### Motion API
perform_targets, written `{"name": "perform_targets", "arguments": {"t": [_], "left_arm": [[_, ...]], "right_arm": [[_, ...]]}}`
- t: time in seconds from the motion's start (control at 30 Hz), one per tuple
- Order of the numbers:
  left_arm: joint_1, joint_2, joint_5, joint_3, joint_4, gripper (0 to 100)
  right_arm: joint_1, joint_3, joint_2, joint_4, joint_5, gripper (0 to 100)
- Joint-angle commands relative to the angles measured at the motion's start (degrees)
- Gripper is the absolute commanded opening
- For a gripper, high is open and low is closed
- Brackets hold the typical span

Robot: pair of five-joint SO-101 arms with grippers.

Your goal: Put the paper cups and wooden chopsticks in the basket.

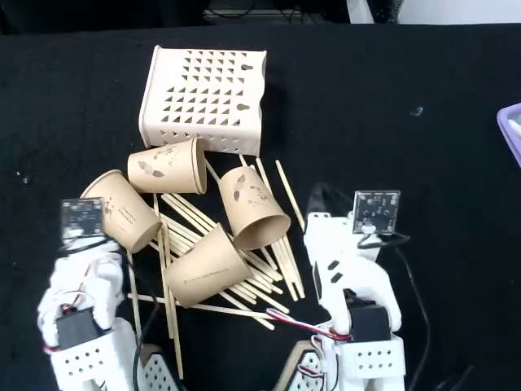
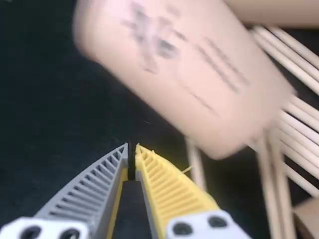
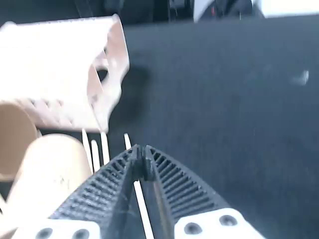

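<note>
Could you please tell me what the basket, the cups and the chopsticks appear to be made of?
The basket looks like thin cream board or moulded plastic with a matte finish and cleanly cut triangular holes; I cannot tell which. The paper cups look like tan kraft paper, dull and unglossed. The chopsticks look like pale bare wood: thin, straight, without shine.

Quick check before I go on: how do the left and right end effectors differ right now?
Colour: the left end effector has one grey and one yellow finger, while the right end effector has two black ones.
Position: the left end effector sits just short of a paper cup lying on its side. The right end effector sits by the chopsticks, with the basket beyond them.
Shared: both are shut and hold nothing.
</note>
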Motion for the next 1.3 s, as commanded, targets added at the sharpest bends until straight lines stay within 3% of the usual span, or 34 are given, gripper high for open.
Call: {"name": "perform_targets", "arguments": {"t": [0.0, 0.27, 0.43, 0.57, 0.7, 0.8, 1.03, 1.17, 1.27], "left_arm": [[-5.41, -0.44, -1.05, -9.19, -1.23, 3], [-6.2, -0.44, -0.7, -34.07, -5.01, 3], [-0.84, -0.35, -0.62, -43.47, -17.32, 3], [3.74, 0.0, -0.62, -43.74, -26.29, 4], [6.2, 5.45, 0.88, -44.53, -29.89, 15], [6.11, 14.33, 6.15, -47.78, -29.63, 22], [6.64, 43.78, 8.44, -59.82, -26.2, 22], [9.36, 62.51, 13.1, -68.79, -19.69, 22], [10.95, 74.37, 17.67, -76.26, -15.47, 22]], "right_arm": [[0.79, -9.27, -5.14, -2.02, 0.79, 1.5], [0.7, -30.2, -4.79, 10.29, 3.08, 20.8], [0.7, -41.27, -4.62, 13.98, 3.25, 19.4], [0.7, -50.07, 0.31, 13.89, 3.25, 19.4], [0.7, -61.41, 12.62, 14.33, 2.9, 19.4], [0.7, -70.55, 23.87, 16.44, 2.9, 19.4], [0.44, -83.91, 49.01, 26.99, 2.9, 19.4], [0.35, -80.04, 62.73, 25.23, 2.81, 19.8], [0.88, -74.59, 73.19, 16.35, 2.9, 19.4]]}}
